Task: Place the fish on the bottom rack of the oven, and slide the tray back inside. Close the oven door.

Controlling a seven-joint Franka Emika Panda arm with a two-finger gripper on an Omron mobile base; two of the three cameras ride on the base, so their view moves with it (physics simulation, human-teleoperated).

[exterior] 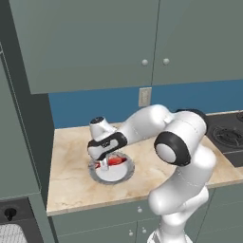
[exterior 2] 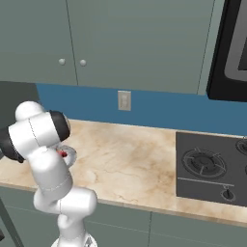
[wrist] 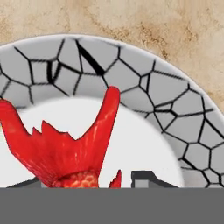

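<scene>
While your arm folds low over the marble counter, its gripper points down into the round grey plate, where the red fish lies, forked tail spread across the white centre. Whether the fingers clasp the fish, you cannot tell.

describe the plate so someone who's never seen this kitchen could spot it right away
Start at the beige marbled counter under the blue wall, then go to its left end, away from the black cooktop. The plate lies flat there below the gripper: round, grey cracked-pattern rim, pale centre, with the red fish on it.
</scene>
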